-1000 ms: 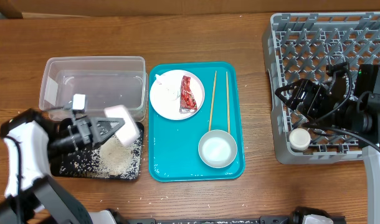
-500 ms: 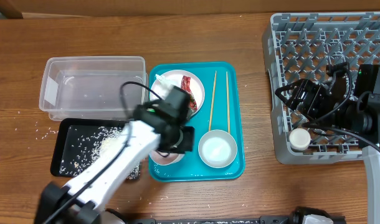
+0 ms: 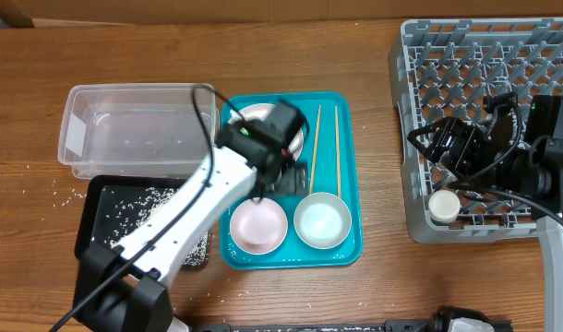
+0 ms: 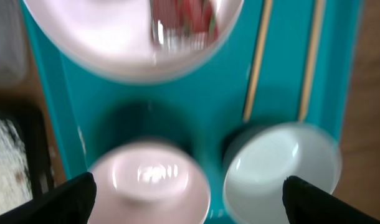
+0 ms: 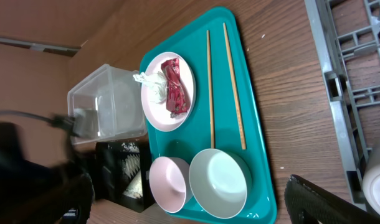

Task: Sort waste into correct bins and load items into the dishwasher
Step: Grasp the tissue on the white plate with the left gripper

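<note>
My left gripper (image 3: 274,183) hangs open over the teal tray (image 3: 341,184), just beyond a pale pink bowl (image 3: 259,224) that sits upright and free. In the left wrist view the pink bowl (image 4: 146,180) and a white bowl (image 4: 280,165) lie between the spread fingers (image 4: 59,199). The small white plate (image 5: 168,90) carries the red wrapper (image 5: 175,93) and the napkin wad (image 5: 149,87). Two chopsticks (image 3: 314,148) lie beside it. Rice (image 3: 161,207) is spread in the black tray (image 3: 97,235). My right gripper (image 3: 438,152) stays open over the grey dish rack (image 3: 475,55).
The clear tub (image 3: 138,129) stands behind the black tray. Loose rice grains (image 3: 65,194) are scattered on the wood left of the trays. A small white cup (image 3: 441,205) stands in the rack's near left corner. My left arm crosses over the black tray.
My left arm swung from the black tray to the teal tray with the pink bowl, set it down upright and opened. The right arm has not moved.
</note>
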Controlling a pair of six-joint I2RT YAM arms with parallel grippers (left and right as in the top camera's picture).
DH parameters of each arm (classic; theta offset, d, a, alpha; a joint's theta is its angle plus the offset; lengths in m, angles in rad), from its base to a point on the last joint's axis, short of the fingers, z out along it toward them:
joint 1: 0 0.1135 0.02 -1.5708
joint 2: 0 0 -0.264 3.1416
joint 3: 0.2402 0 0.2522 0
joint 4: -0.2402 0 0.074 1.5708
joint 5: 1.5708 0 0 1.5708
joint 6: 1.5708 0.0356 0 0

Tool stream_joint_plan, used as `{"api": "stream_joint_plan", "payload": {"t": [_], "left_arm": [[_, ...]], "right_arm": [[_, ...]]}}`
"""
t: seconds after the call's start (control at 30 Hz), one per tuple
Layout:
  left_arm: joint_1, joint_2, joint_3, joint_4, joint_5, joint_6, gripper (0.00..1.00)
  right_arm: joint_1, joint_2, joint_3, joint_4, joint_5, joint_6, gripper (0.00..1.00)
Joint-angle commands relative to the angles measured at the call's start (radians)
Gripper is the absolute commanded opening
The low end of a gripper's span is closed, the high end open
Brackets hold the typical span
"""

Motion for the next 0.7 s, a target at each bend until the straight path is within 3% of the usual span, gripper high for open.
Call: {"api": "stream_joint_plan", "payload": {"t": [0.0,0.03,0.33,0.47,0.53,0.63,0.67], "left_arm": [[0.083,0.002,0.044,0.116,-0.071,0.152,0.84],[0.107,0.031,0.043,0.161,-0.071,0.164,0.73],[0.176,0.3,0.043,0.389,-0.069,0.165,0.71],[0.176,0.39,0.043,0.421,-0.105,0.129,0.6],[0.176,0.417,0.043,0.427,-0.116,0.112,0.49],[0.175,0.431,0.044,0.426,-0.105,0.111,0.09],[0.175,0.426,0.047,0.422,-0.103,0.111,0.05]], "right_arm": [[-0.004,-0.006,0.023,0.003,-0.006,-0.007,1.0],[-0.004,-0.006,0.023,0.002,-0.006,-0.007,1.0],[-0.004,-0.006,0.023,0.002,-0.006,-0.006,1.0],[-0.004,-0.006,0.023,-0.006,-0.006,-0.006,1.0],[-0.004,-0.006,0.023,-0.008,-0.006,-0.006,1.0],[-0.004,-0.006,0.023,-0.015,-0.005,-0.006,1.0],[-0.004,-0.006,0.023,-0.015,-0.005,-0.006,1.0]]}}
